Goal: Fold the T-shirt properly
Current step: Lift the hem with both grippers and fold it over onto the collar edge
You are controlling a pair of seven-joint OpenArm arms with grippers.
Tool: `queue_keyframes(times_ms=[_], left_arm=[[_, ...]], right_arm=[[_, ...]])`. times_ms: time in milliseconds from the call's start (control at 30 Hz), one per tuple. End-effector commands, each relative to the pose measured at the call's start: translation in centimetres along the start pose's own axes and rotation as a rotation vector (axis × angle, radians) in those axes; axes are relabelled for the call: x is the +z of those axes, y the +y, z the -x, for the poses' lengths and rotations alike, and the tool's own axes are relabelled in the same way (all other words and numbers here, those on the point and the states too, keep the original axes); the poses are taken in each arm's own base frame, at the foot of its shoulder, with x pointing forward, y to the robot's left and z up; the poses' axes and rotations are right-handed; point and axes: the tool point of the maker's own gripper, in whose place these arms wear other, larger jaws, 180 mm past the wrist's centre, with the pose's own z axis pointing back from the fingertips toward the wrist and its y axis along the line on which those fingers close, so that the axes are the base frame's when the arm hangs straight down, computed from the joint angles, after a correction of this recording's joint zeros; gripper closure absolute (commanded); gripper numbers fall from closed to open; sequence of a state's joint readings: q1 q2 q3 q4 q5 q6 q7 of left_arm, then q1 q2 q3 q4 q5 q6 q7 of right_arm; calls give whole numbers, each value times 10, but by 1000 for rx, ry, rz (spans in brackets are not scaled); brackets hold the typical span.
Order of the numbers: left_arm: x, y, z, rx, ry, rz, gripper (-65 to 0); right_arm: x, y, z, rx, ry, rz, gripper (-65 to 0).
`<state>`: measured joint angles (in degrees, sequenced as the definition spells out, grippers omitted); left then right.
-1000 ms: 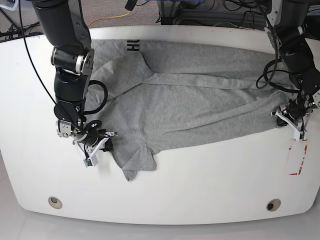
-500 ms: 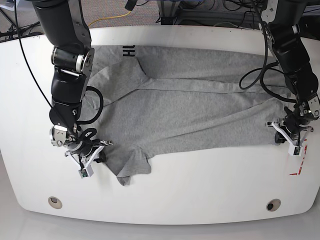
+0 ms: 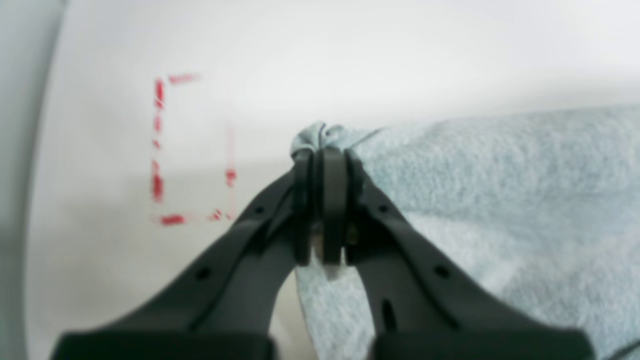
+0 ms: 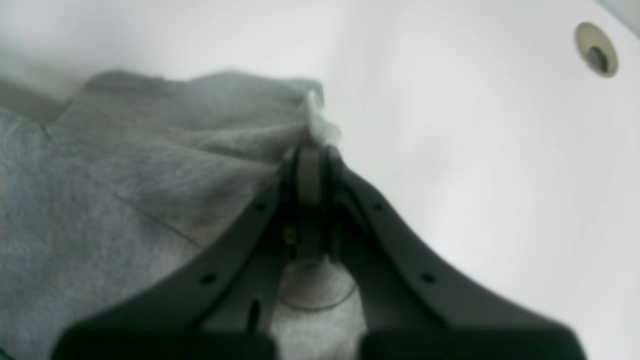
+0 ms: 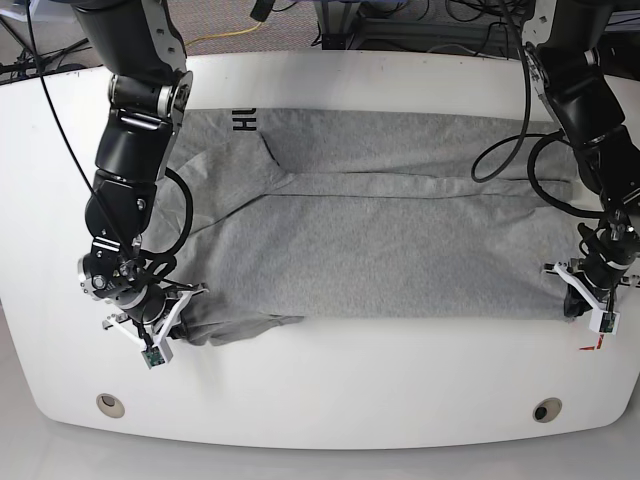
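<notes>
between left hand [image 5: 578,298] and right hand [image 5: 185,305], the t-shirt [image 5: 380,240], both corners pinched

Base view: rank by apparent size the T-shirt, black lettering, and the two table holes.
1. T-shirt
2. Black lettering
3. Left hole and right hole: look alike, no ranking.

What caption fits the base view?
Both grippers, left and right, pinch the grey T-shirt stretched across the white table.
</notes>
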<state>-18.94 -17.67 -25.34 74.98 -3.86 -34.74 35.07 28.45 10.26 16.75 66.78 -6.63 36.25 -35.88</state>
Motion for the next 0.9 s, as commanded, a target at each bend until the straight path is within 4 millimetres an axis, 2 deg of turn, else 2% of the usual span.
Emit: queue_keyframes(times_ms=[0,200,400,500,633,867], left_arm=[[9,12,-34,-31,-87,-31,0],[10,13,-43,-38,-105,-33,0],[23,1,-62,-148,-151,8,0],[28,-2,-44,-166,-87,5,0],[38,-4,-36,-199,-47,-11,0],[44,-10,8,-204,39,7,0]], right_arm=[[13,-11,-26,28,-76,35,0],[16,-9,-23,38,-78,41,0],[32,-9,-19,77,-71,75,0],[40,-12,-19,93,-45,95,0],[49,-5,-6,138,-19,87,0],[73,4,22,191,57,116,0]])
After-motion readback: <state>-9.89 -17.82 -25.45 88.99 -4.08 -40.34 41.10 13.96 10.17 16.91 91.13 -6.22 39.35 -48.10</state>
